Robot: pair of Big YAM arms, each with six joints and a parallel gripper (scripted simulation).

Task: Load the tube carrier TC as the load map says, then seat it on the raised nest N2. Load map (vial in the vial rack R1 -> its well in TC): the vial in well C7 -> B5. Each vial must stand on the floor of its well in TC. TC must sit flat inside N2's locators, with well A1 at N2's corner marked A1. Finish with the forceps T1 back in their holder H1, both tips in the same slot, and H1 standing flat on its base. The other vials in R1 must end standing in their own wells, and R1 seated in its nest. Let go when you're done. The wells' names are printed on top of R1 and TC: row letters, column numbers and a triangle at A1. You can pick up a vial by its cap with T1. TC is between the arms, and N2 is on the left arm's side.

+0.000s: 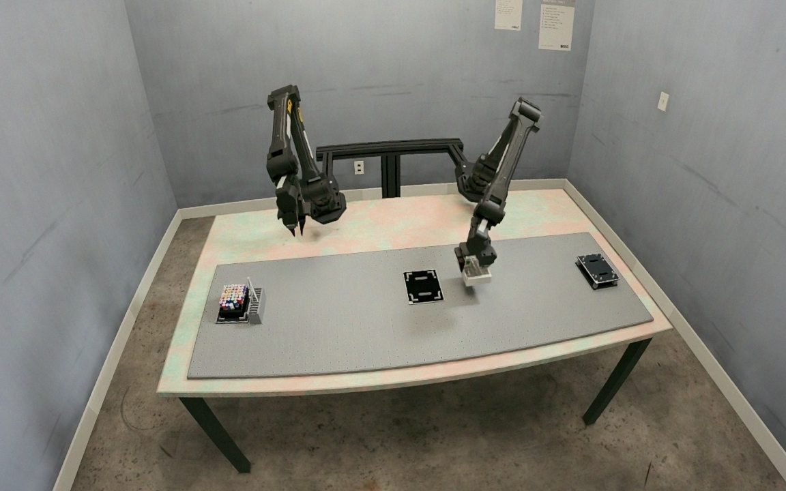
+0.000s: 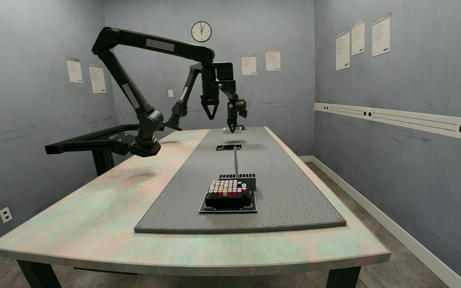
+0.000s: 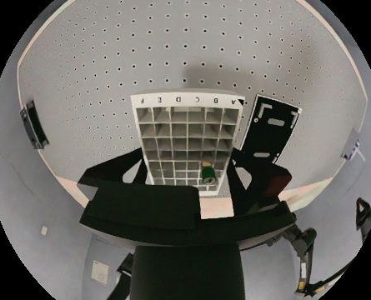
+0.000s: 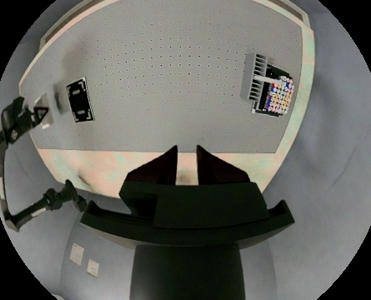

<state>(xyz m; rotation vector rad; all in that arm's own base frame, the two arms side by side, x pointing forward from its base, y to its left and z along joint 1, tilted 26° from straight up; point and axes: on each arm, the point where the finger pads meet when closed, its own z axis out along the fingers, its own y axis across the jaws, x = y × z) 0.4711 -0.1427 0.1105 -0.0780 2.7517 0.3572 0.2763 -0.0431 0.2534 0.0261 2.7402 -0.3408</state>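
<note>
My left gripper [image 3: 187, 148] is shut on the white tube carrier TC [image 1: 476, 279] [image 3: 188, 100] [image 4: 47, 121], above the board beside the flat nest. A green-capped vial [image 3: 208, 172] stands in lettered column B of TC; its row is unclear. Raised nest N2 [image 1: 597, 269] [image 3: 34, 125] stands empty at the far end. My right gripper [image 4: 187, 149] [image 1: 297, 232] [image 2: 210, 118] is slightly open and empty, high behind the board. Vial rack R1 [image 2: 227, 203] [image 1: 234, 312] holds many colored caps. Forceps T1 [image 2: 235, 163] [image 1: 252, 289] [image 4: 266, 79] lean up from holder H1 [image 2: 252, 183] [image 1: 256, 314] [image 4: 248, 77].
A flat black nest [image 1: 423, 286] [image 3: 268, 137] [image 4: 78, 102] with corner locators lies empty at mid-board, between the held carrier and the rack. H1 stands upright right beside R1. The perforated board [image 1: 334, 323] [image 2: 282, 211] carries the nests, rack and holder.
</note>
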